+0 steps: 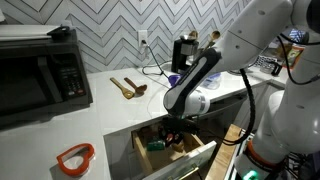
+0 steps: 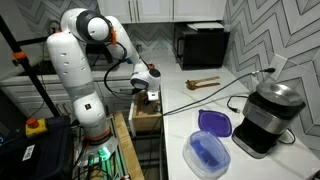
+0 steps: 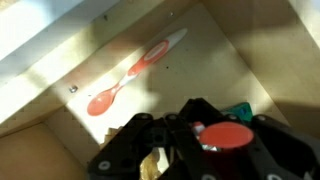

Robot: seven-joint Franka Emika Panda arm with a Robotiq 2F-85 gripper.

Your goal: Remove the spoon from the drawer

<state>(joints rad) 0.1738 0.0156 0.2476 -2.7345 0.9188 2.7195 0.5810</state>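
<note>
The red-orange spoon lies flat on the light wood floor of the drawer, its bowl towards the lower left and its pale handle end up right. The drawer is pulled out under the white counter in both exterior views. My gripper hangs over the drawer, a little way from the spoon and not touching it. Its fingers look closed together and hold something small. In both exterior views the gripper reaches down into the drawer opening. The spoon is hidden there.
Wooden utensils lie on the counter. An orange-rimmed ring sits near the counter's front. A microwave, a coffee machine and a blue container stand around. A green item lies in the drawer, and a red disc is held in my gripper.
</note>
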